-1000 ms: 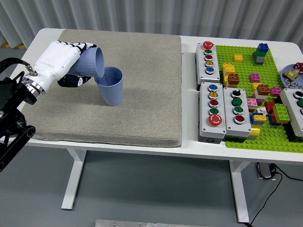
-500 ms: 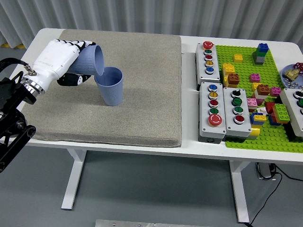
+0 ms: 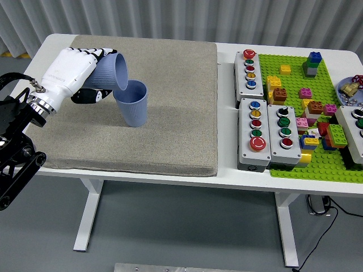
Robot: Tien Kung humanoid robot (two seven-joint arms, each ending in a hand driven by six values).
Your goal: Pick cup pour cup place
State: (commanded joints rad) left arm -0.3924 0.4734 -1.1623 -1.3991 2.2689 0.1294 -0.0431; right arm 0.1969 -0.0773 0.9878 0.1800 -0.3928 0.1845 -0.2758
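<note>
the tipped cup (image 3: 109,72) lies on its side in the left hand (image 3: 71,71), whose fingers wrap around its ribbed wall; its mouth points right, over the rim of the upright cup (image 3: 133,103) standing on the grey mat (image 3: 170,113). the two rims look to be touching, though that is hard to tell. button boxes (image 3: 266,133) sit well apart on the white table (image 3: 227,170)

Mat right of the cups: my left hand (image 3: 71,71) has wide open grey mat (image 3: 170,113) there.
In the way: standing cup (image 3: 133,103), right under my tipped cup (image 3: 109,72).
Far right: button boxes (image 3: 266,133) and brick plate (image 3: 317,113) crowd it.
</note>
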